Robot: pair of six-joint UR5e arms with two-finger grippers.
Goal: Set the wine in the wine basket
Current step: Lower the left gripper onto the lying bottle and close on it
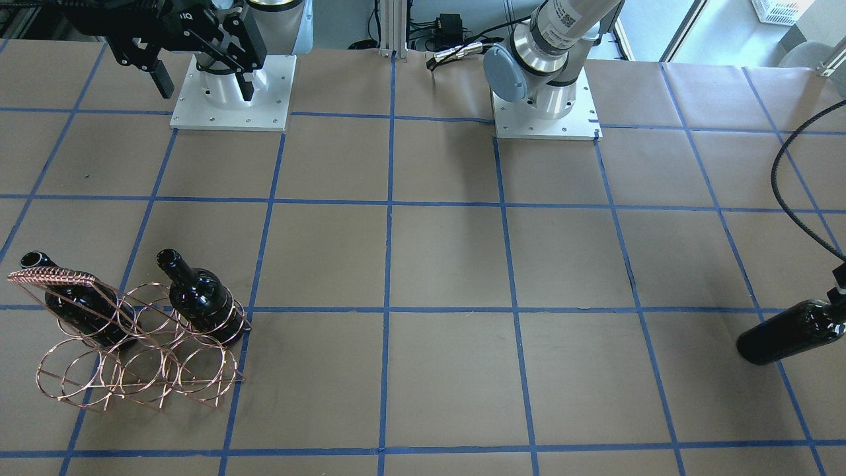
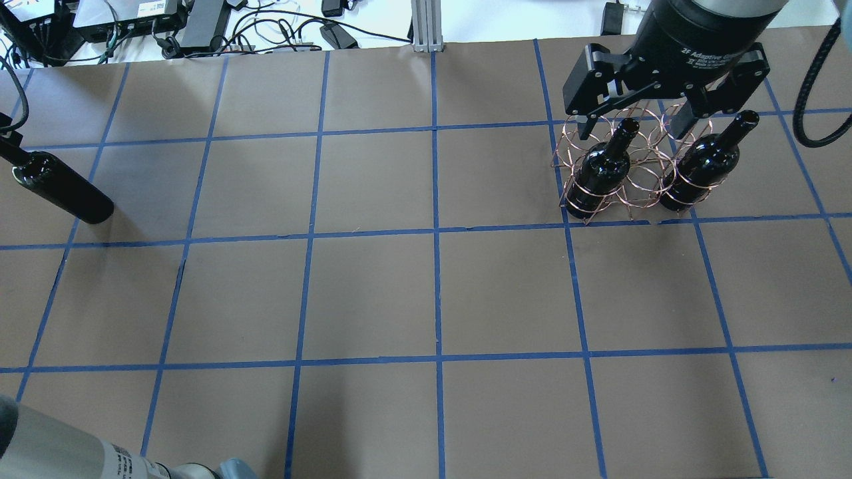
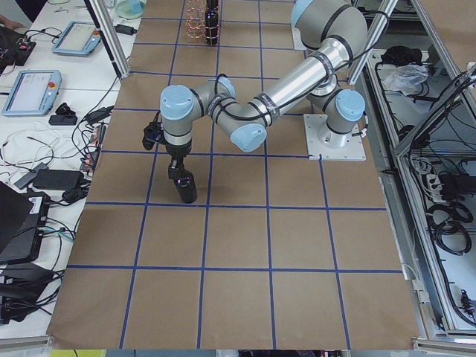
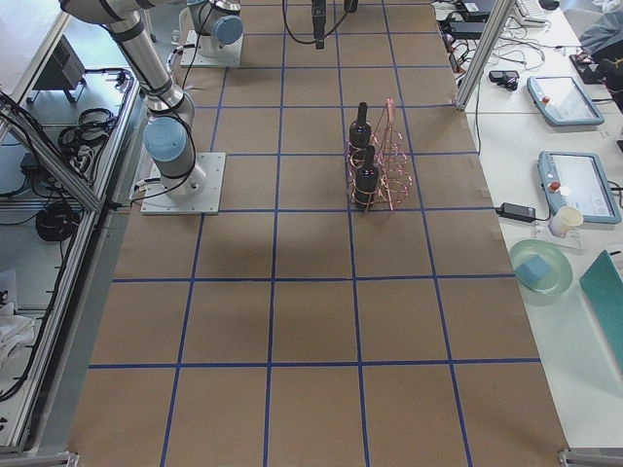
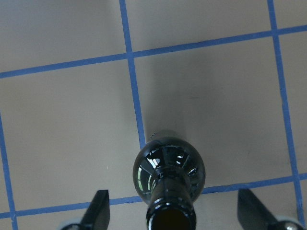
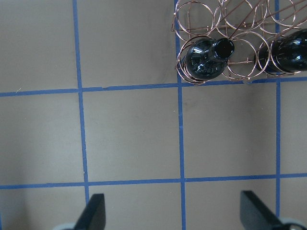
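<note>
One wine bottle (image 5: 169, 167) stands upright on the table at my left end, and it also shows in the overhead view (image 2: 63, 189) and the front view (image 1: 790, 330). My left gripper (image 5: 172, 203) is open, its fingers (image 5: 100, 211) wide apart on either side of the bottle's neck without touching it. The copper wire wine basket (image 2: 629, 173) stands at my right end and holds two more bottles (image 2: 602, 169) (image 2: 705, 163) upright in its near row. It also shows in the front view (image 1: 142, 367). My right gripper (image 2: 665, 123) is open and empty, high above the basket.
The two arm bases (image 1: 231, 99) (image 1: 545, 109) are bolted to the table's robot side. Cables and power bricks (image 2: 200, 26) lie beyond the far edge. A black hose (image 1: 786, 185) hangs by the left arm. Side tables hold tablets (image 4: 569, 97).
</note>
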